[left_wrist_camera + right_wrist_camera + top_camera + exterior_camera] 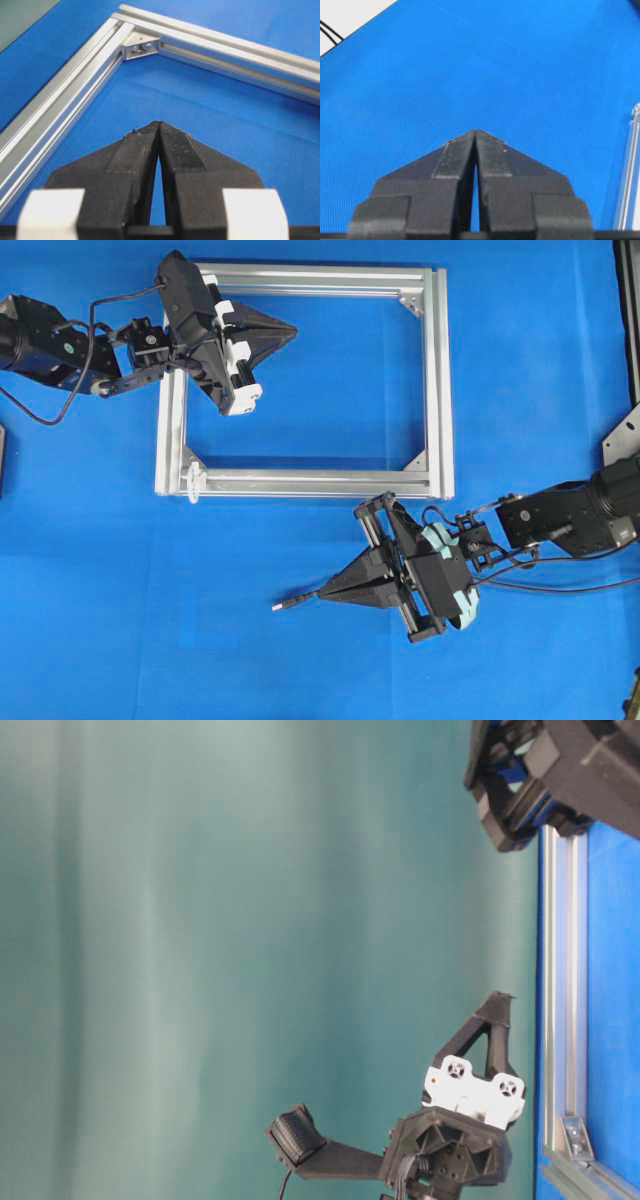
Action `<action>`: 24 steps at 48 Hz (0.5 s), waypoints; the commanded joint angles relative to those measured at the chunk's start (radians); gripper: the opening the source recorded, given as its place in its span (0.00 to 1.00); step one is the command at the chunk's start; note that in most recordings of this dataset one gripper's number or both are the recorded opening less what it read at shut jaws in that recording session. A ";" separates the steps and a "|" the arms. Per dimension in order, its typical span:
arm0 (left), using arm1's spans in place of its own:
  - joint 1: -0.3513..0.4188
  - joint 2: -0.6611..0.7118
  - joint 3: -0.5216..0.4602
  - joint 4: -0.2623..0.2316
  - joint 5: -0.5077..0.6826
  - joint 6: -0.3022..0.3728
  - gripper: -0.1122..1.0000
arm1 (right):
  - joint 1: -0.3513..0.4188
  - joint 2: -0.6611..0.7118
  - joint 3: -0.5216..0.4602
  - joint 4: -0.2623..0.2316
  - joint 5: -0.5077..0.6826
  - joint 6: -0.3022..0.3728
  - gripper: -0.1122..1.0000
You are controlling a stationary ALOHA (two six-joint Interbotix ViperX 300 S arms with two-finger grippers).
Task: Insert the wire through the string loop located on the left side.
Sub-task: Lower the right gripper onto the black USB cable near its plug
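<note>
The wire's small plug (291,604), with its pale tip pointing left, lies on the blue mat just beyond the tip of my right gripper (322,592). The black wire (560,588) trails off to the right under that arm. In the right wrist view my right gripper (476,132) is shut, with nothing between its jaws and no wire in sight. The string loop (193,480), a tiny whitish ring, stands at the near-left corner of the aluminium frame (300,483). My left gripper (294,330) hovers inside the frame's far-left part, and its jaws (158,123) are shut and empty.
The silver frame's corner bracket (140,47) lies ahead of the left gripper. A frame rail (627,190) edges the right wrist view. Another metal bracket (622,440) sits at the right table edge. Blue mat (150,620) stretches left of the plug.
</note>
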 commanded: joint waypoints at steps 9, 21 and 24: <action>-0.005 -0.035 -0.015 0.020 0.008 0.006 0.10 | 0.003 -0.081 0.000 0.002 0.057 0.008 0.08; -0.003 -0.035 -0.012 0.020 0.008 0.006 0.10 | -0.005 -0.081 0.003 0.006 0.064 0.037 0.08; -0.003 -0.037 -0.011 0.020 0.008 0.006 0.10 | -0.008 -0.081 0.005 0.006 0.063 0.044 0.08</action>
